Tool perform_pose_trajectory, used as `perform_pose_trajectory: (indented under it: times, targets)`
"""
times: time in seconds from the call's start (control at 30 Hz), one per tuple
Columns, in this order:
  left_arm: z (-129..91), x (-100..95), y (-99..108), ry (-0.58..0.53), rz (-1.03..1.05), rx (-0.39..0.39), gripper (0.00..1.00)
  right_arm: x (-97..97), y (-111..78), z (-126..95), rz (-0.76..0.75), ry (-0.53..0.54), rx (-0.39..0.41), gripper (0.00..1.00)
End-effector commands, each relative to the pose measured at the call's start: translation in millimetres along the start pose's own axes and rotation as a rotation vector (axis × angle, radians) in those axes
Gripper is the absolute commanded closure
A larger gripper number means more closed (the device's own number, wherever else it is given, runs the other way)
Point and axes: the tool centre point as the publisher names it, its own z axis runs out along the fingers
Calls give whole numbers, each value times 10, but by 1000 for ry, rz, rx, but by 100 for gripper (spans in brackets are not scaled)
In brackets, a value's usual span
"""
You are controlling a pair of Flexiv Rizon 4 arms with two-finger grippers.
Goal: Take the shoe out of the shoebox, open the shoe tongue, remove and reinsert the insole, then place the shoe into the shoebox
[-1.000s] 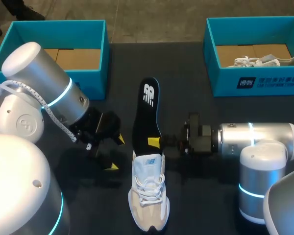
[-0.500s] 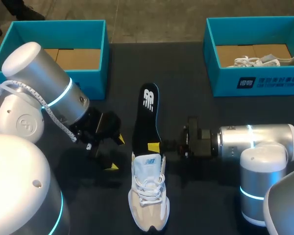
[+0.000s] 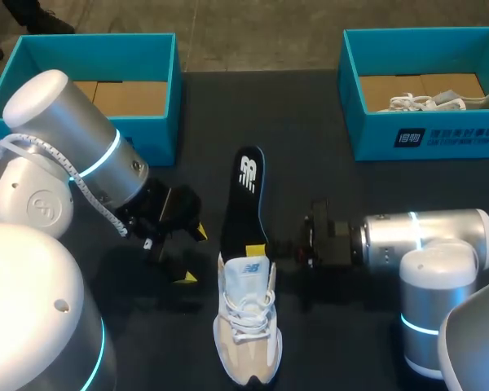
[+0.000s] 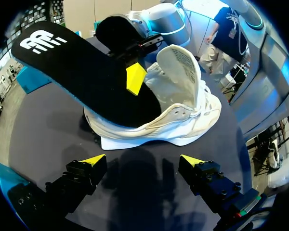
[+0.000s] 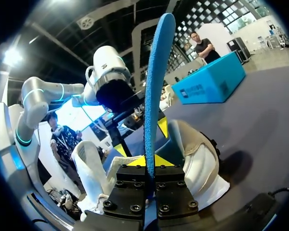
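A white and beige shoe [image 3: 246, 322] stands on the dark table, its toe toward the front edge. A black insole [image 3: 245, 198] with a blue underside slants up out of the shoe's opening, heel end high. My right gripper [image 3: 257, 248] is shut on the insole's edge just above the shoe collar. In the right wrist view the insole [image 5: 157, 82] rises edge-on from between the gripper [image 5: 149, 162], with the shoe [image 5: 198, 166] under it. My left gripper [image 3: 192, 254] stands open left of the shoe, apart from it. From its wrist view the gripper [image 4: 143, 160] faces the shoe's side [image 4: 183, 113] and the insole [image 4: 82, 72].
An open teal shoebox [image 3: 163, 61] stands at the back left with brown cardboard inside. A second teal box [image 3: 428, 138] at the back right holds another pale shoe [image 3: 440, 101]. Bare dark table lies between the boxes and around the shoe.
My right gripper has drawn the insole toward the front edge, and its lower end has sunk further into the shoe. The left arm has stayed where it was.
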Motion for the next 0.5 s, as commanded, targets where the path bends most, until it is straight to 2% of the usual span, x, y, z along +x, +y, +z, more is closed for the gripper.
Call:
perform_pose_trajectory:
  times: [0.03,0.27,0.5]
  targets:
    - [8,8,-1,-2,-1,-2,0,23,-56,-6,14,-1,28,100]
    - [8,8,-1,-2,-1,-2,0,18,-97,-12,31,7,46,100]
    - [8,8,-1,-2,-1,-2,0,17,-56,-4,19,22,37,100]
